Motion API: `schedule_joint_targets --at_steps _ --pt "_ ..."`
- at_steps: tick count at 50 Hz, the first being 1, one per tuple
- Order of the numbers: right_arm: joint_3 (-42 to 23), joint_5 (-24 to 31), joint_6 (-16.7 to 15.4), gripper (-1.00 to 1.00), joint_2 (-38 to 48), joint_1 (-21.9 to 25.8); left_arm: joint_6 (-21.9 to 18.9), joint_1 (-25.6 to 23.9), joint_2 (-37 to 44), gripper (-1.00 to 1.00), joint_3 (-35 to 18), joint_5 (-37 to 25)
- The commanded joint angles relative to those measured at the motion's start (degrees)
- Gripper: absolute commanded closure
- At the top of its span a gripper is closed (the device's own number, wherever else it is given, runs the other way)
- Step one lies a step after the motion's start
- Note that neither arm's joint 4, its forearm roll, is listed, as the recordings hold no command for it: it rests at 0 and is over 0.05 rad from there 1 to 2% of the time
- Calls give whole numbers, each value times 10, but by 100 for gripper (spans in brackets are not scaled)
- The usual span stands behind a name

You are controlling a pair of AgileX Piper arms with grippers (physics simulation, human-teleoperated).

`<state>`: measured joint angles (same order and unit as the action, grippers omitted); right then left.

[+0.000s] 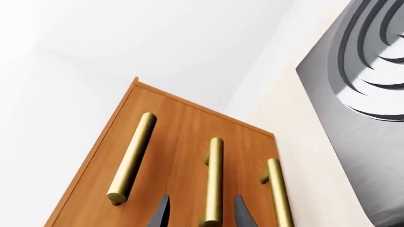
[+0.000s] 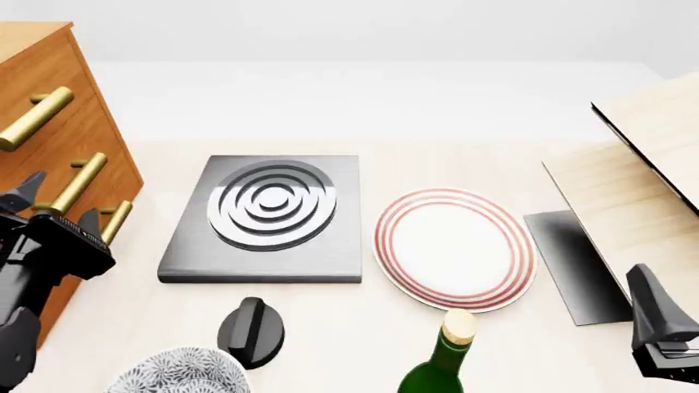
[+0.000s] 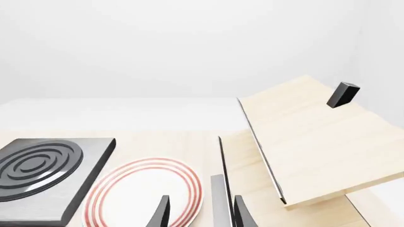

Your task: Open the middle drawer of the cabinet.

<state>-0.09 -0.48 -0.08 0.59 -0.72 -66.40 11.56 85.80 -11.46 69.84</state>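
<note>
— At the surface's left edge stands the cabinet [image 2: 49, 98]; where's the left hand [image 1: 200, 213]?
— Spread apart around the middle drawer's [image 1: 189, 156] brass handle [image 1: 213, 182], not clamped.
— And the right hand [image 3: 200, 213]?
— Spread too, empty, near the striped plate [image 2: 454, 249].

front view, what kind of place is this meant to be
Most likely a simulated kitchen worktop: a stove burner plate with its knob, a red-rimmed plate and a green bottle lie on a pale table beside the wooden cabinet.
</note>
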Motion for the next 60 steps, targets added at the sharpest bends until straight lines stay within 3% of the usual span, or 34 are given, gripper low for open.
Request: schedule_joint_targets --at_steps 1,17,18,45,47,60 --pt "0 0 0 -100 0 0 -1 7 41 -100 -35 0" --pt "0 0 0 -100 0 0 -2 12 75 -100 -52 1" --pt "0 0 0 -100 0 0 -2 13 74 100 -51 1" --pt "0 0 0 -100 0 0 -39 -16 83 100 -47 1" --pt "0 0 0 -100 0 0 -59 -25 74 100 -52 1" --pt "0 0 0 -100 0 0 -77 -61 70 100 -61 1"
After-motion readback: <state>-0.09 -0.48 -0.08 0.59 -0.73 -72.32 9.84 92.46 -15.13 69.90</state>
